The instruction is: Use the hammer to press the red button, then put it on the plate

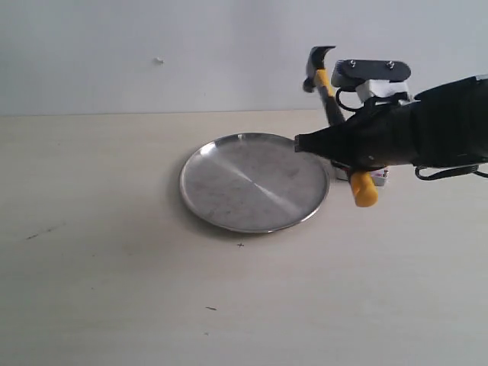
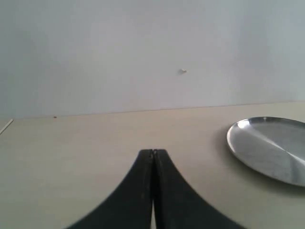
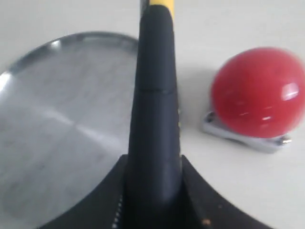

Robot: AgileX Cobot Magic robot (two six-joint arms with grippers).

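The right gripper (image 1: pixel 320 143) (image 3: pixel 152 191) is clamped on the black handle of the hammer (image 1: pixel 332 84) (image 3: pixel 155 95), holding it in the air just right of the plate (image 1: pixel 252 183) (image 3: pixel 57 119). The hammer is tilted, with its dark head up toward the far wall and its yellow end pointing down and near. The red button (image 3: pixel 257 93) sits on the table (image 1: pixel 114 267) just right of the handle, apart from it, and close to the plate's right rim. The left gripper (image 2: pixel 153 157) has its fingers pressed together and hovers above bare table to the left of the plate (image 2: pixel 271 148).
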